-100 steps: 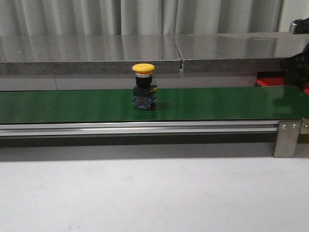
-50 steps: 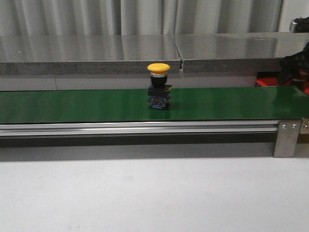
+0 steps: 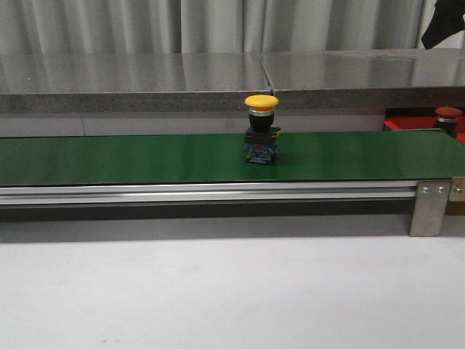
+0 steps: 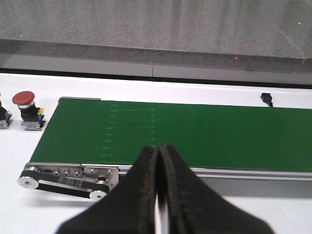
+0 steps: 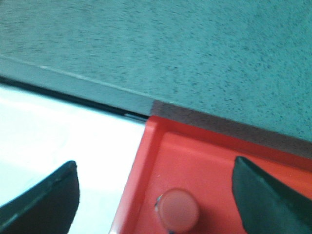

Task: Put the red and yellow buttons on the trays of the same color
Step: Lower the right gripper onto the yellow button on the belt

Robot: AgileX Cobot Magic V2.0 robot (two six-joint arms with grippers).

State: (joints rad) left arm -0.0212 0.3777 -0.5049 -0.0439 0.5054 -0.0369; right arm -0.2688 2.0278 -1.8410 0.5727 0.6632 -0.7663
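Red button (image 5: pixel 179 207) upright in red tray (image 5: pixel 204 161), colour matched; right gripper (image 5: pixel 156 195) wide, empty. Left gripper (image 4: pixel 158 195) pressed closed, idle. Yellow button (image 3: pixel 261 135) mid-frame on belt (image 3: pixel 109 156), awaiting pickup.

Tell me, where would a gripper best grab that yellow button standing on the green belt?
Probably from above, with the fingers closing on the dark body just under the cap. The yellow button stands upright on the green belt, and its domed cap overhangs the narrower neck, which should stop it slipping out.
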